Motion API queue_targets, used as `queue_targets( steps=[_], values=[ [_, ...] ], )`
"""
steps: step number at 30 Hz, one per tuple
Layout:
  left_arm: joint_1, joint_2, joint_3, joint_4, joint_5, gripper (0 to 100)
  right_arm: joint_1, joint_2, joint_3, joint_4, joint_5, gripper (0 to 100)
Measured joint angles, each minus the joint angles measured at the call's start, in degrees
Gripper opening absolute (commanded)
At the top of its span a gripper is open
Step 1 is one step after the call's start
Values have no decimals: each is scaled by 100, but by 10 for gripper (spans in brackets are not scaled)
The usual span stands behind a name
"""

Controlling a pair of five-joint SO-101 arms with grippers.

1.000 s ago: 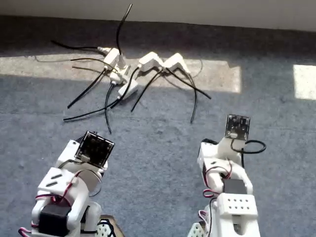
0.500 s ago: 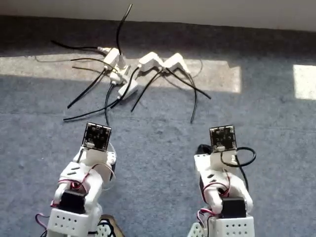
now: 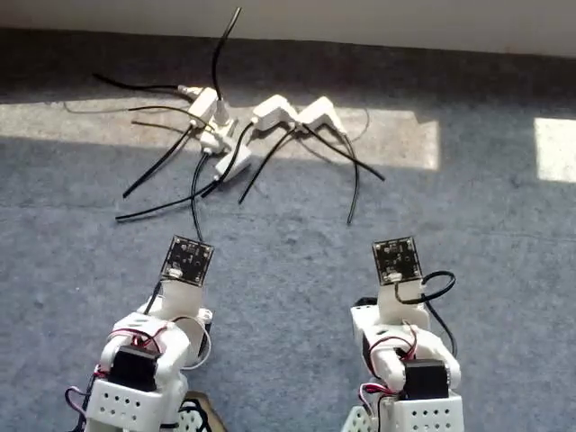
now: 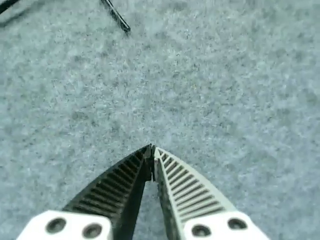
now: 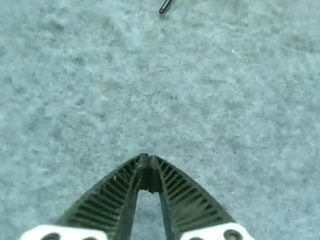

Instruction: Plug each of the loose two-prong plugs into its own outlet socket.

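A cluster of white plugs and outlet sockets lies on the grey carpet at the far side: one piece at the left, two side by side to the right, another nearer. Black cords trail from them toward the arms. I cannot tell which plugs sit in sockets. My left arm and right arm stand well short of the cluster. My left gripper is shut and holds nothing, low over bare carpet, a cord end beyond it. My right gripper is likewise shut and holds nothing.
A sunlit band crosses the carpet under the cluster, with a bright patch at the right. A dark strip runs along the wall behind. One cord tip lies ahead of the right gripper.
The right arm has drawn back toward its base. The left wrist swung right to face straight ahead; the right wrist moved nearer and slightly left. The plugs and cords have not moved.
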Motion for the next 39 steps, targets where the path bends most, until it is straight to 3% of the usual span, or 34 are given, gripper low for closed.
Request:
queue_targets(
  steps=[5, 14, 39],
  values=[
    [-9, 0, 0, 70, 0, 8, 404, -9, 0, 35, 0, 6],
    [-985, 0, 0, 70, 0, 8, 633, -9, 0, 35, 0, 6],
    [-1011, 0, 0, 70, 0, 8, 642, -9, 0, 35, 0, 6]
  ],
)
